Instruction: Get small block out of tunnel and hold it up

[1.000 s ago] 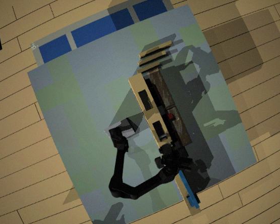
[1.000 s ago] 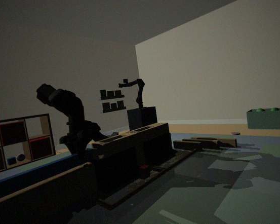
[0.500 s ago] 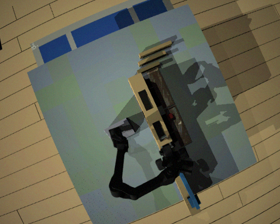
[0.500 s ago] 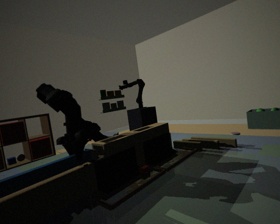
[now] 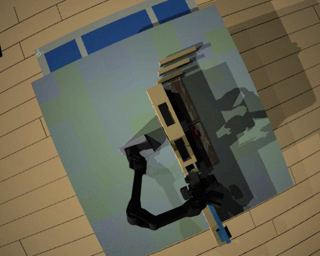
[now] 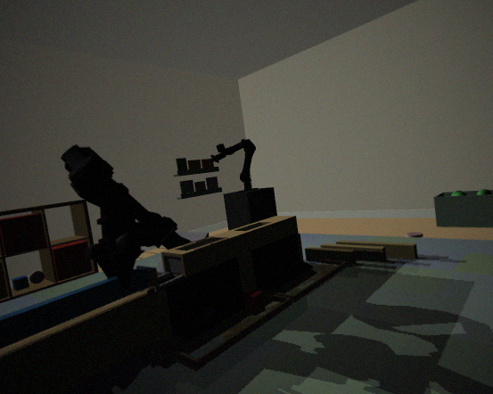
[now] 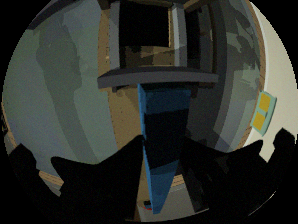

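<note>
Top view, clock read with twelve at the upper edge. Hand point(image 5: 201, 188) point(image 6: 122, 281) point(image 7: 157, 137) at the near end of the covered tunnel point(image 5: 175, 130) point(image 6: 231, 232). Tunnel's long axis runs eleven to five. Blue handle point(image 5: 218, 220) point(image 6: 51, 299) point(image 7: 165, 125) follows much the same line, trailing toward five.

Hand's state: narrow, a finger against either flank of the handle, which I take as a grip on it. Wrist view has the handle running from the grey crosspiece point(image 7: 157, 79) at twelve, down between the fingers to six.

Small red piece point(image 5: 195, 132) point(image 6: 253, 299), probably the block, shows low beside the tunnel's midpoint, between its open side and the brown rim point(image 5: 210, 150) point(image 6: 238, 331). Too dark to say whether any cage part encloses it. From the hand it bears twelve, well apart; not seen in the wrist view.

The move turns on that offset: the block seems to lie to the three o'clock side of the tunnel's axis, so more pulling toward five would hardly bring it nearer. Judgement: let go of the handle, lift, travel toward twelve, descend between roof and rim. Risk: a finger catching the roof edge.
</note>
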You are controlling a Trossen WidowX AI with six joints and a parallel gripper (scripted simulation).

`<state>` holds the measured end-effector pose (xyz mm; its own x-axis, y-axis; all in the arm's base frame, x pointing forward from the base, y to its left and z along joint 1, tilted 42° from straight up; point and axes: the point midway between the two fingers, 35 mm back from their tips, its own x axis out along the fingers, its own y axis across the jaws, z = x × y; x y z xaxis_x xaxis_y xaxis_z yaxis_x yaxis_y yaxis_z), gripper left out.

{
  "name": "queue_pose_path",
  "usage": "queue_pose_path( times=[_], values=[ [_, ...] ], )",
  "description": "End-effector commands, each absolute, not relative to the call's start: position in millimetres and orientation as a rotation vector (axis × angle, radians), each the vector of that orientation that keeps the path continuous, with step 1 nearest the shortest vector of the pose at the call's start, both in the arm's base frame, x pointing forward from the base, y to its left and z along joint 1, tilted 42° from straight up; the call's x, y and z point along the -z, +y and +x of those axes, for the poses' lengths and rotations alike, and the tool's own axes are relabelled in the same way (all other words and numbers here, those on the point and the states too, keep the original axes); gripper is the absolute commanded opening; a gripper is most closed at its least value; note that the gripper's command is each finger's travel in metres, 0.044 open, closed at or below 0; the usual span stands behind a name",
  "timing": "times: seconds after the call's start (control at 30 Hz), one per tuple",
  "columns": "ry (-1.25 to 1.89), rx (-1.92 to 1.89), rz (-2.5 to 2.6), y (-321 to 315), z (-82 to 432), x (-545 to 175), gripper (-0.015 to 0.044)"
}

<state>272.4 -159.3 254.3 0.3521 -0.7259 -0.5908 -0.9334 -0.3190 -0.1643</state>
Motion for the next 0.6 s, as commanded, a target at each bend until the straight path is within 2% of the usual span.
queue_pose_path(
  times=[0.0,0.33,0.57],
  values=[
    [1.442,-0.572,-2.138,-157.8,272.3,-253.6,0.0184],
    [1.464,-0.545,-2.121,-134.9,267.4,-280.4,0.0440],
    [1.465,-0.549,-2.118,-108.7,262.8,-252.3,0.0440]
  ],
)
